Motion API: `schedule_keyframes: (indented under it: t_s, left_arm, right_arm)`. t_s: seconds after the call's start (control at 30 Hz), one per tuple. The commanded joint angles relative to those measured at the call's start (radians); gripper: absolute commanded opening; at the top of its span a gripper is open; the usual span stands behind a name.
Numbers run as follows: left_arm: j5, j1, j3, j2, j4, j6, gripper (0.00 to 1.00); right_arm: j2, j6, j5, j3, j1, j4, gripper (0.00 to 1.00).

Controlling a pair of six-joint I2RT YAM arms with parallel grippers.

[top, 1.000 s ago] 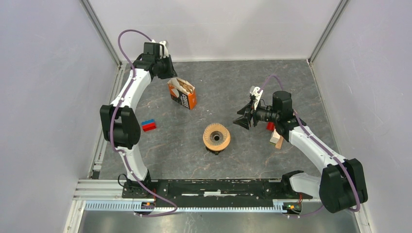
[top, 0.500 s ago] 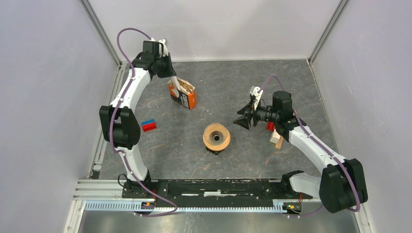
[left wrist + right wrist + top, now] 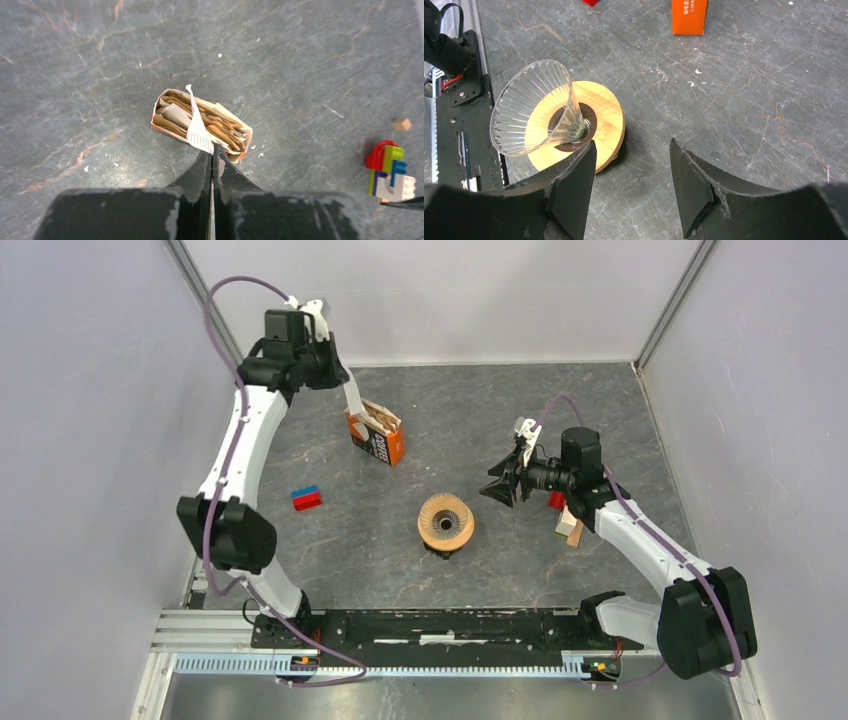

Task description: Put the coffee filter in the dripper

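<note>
The dripper (image 3: 446, 523), a clear ribbed glass cone in a round tan wooden collar, stands at the table's middle; the right wrist view shows it (image 3: 535, 107) at the left. My left gripper (image 3: 345, 388) is shut on a white coffee filter (image 3: 197, 127), held by its edge above the open orange filter box (image 3: 375, 432), which is full of brown filters (image 3: 220, 127). The filter (image 3: 353, 401) hangs down toward the box. My right gripper (image 3: 631, 172) is open and empty, just right of the dripper and well above the table (image 3: 498, 483).
A small red and blue block (image 3: 306, 498) lies left of the dripper. A coloured brick cluster and wooden blocks (image 3: 567, 518) sit under the right arm. A tiny wooden cube (image 3: 402, 124) lies near the coloured bricks (image 3: 389, 167). Grey walls enclose the table.
My left gripper has risen and drawn back from the box, pulling the white filter up out of it. The right arm has not moved.
</note>
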Motion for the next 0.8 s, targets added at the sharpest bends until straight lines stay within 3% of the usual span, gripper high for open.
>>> schedule_keyframes:
  t_s: [0.0,0.13,0.27,0.53,0.67,0.77]
  left_arm:
    - [0.12,0.012,0.079,-0.158,-0.044,0.093,0.02]
    - [0.491,0.012,0.039,-0.235,-0.045,0.111,0.02]
    - [0.854,-0.014,-0.017,-0.266,-0.039,0.142,0.02]
    - [0.88,-0.234,-0.183,-0.368,-0.028,0.327,0.02]
    - [0.882,-0.301,-0.273,-0.406,0.045,0.364,0.02]
    - [0.901,-0.321,-0.337,-0.427,0.115,0.362,0.02]
  right_arm:
    - [-0.024,-0.001,-0.017,0.035,-0.005,0.01,0.62]
    - [-0.008,-0.054,-0.067,0.124,-0.004,-0.06,0.63]
    - [0.011,-0.135,-0.145,0.271,0.017,-0.175,0.72]
    - [-0.001,-0.181,-0.22,0.403,0.114,-0.223,0.93]
    - [0.007,-0.224,-0.272,0.401,0.166,-0.26,0.95]
    - [0.023,-0.242,-0.302,0.396,0.21,-0.284,0.89]
